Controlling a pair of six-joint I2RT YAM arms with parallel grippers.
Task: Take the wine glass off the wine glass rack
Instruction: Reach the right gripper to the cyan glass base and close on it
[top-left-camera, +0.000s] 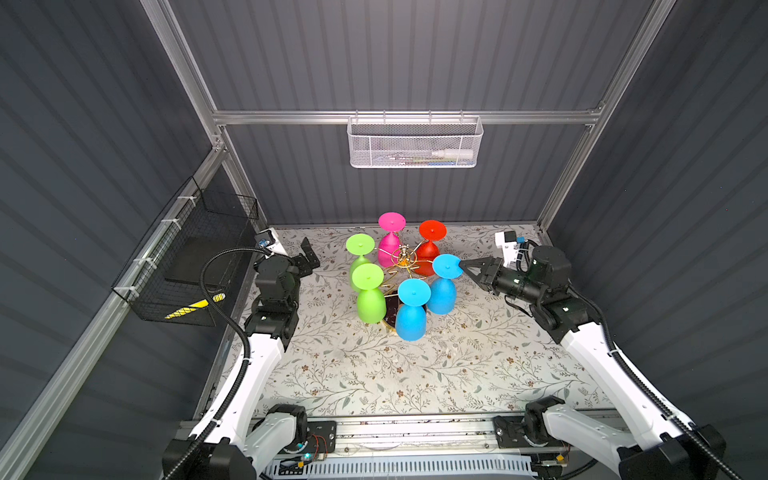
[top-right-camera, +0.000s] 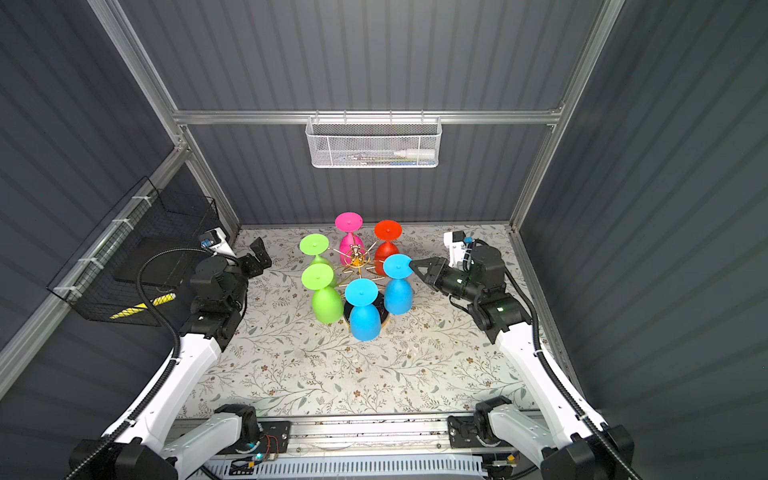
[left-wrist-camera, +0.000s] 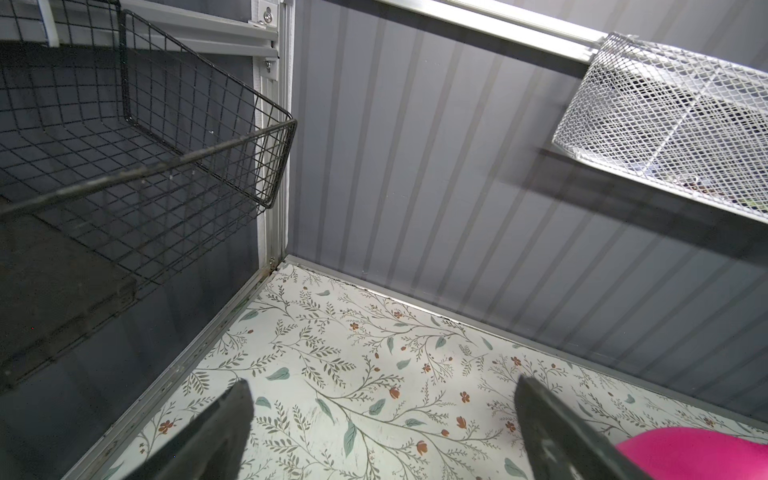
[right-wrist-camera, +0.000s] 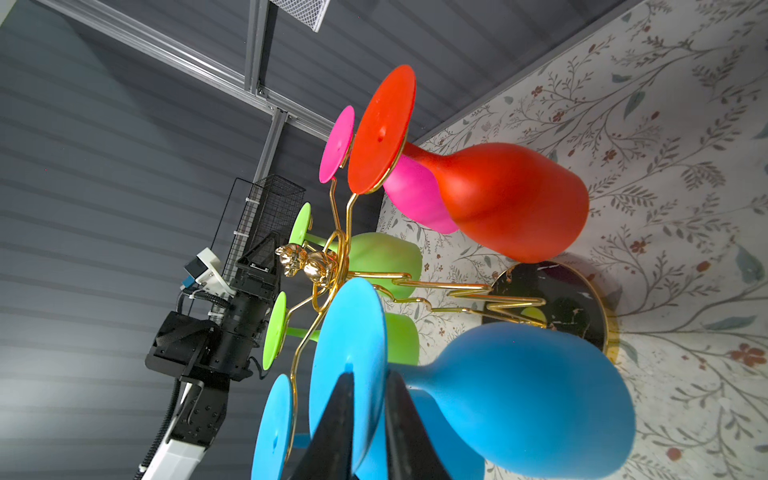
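Note:
The gold wire wine glass rack (top-left-camera: 404, 259) (top-right-camera: 356, 257) (right-wrist-camera: 332, 266) stands on its round black base (right-wrist-camera: 557, 299) mid-table. Several wine glasses hang upside down from it. A blue wine glass (top-left-camera: 442, 293) (top-right-camera: 398, 293) (right-wrist-camera: 519, 395) hangs on the rack's right side, its round foot uppermost. My right gripper (top-left-camera: 461, 266) (top-right-camera: 412, 264) (right-wrist-camera: 370, 376) is closing on the rim of that foot, one finger on each face. My left gripper (top-left-camera: 309, 254) (top-right-camera: 259, 251) (left-wrist-camera: 382, 399) stands open and empty over the table at the far left, apart from the rack.
Green (top-left-camera: 370, 303), pink (top-left-camera: 390, 249), red (top-left-camera: 428, 257) and a second blue glass (top-left-camera: 411, 318) crowd the rack. A black wire basket (top-left-camera: 187, 257) hangs on the left wall. A white mesh basket (top-left-camera: 415, 143) hangs on the back wall.

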